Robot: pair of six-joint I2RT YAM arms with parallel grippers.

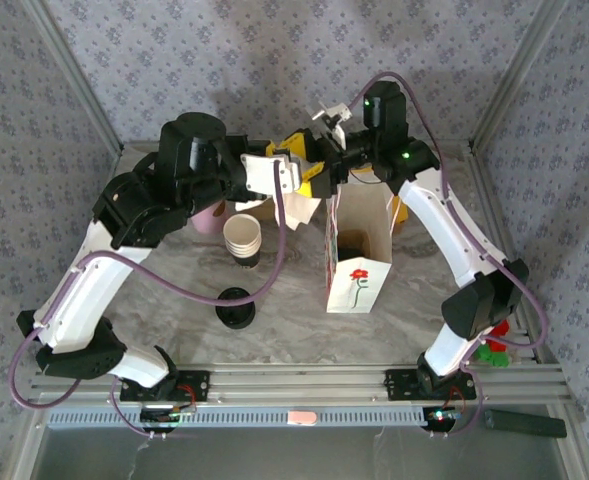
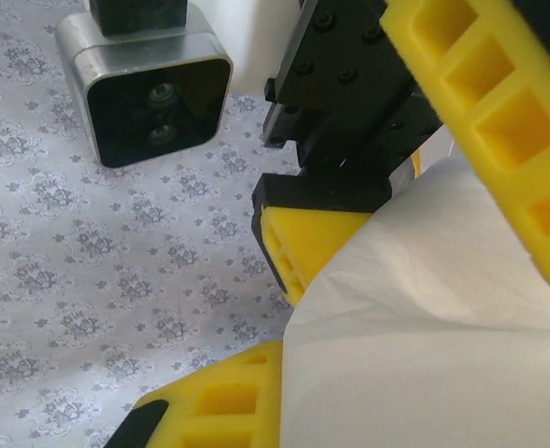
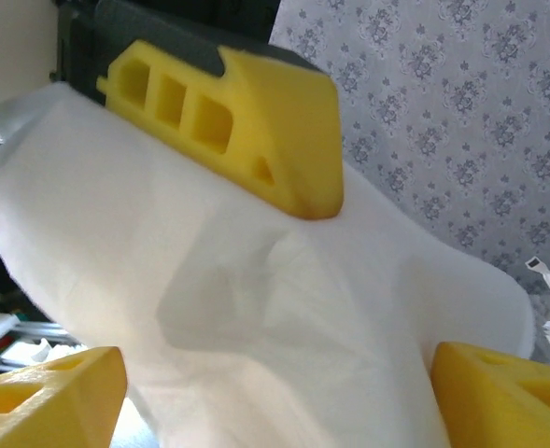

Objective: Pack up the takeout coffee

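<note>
Both arms arch inward, wrists meeting head-on. The paper bag [image 1: 359,275] stands open just below the right gripper [image 1: 324,160], whose jaws gape around a white napkin [image 1: 296,205] pinched by the left gripper [image 1: 296,172]. The takeout coffee [image 1: 354,243] sits beneath both, inside the bag.

Bag [image 1: 374,280] is white with a red flower, green stem. Table's [image 1: 294,320] grey marble, wall's [image 1: 224,60] a greyish floral print, and my left claw's fingers [image 2: 218,401] are bright yellow.

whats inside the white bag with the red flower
The paper bag stands open; a dark shape sits low inside, too shadowed to identify. Its walls hide the rest.
</note>
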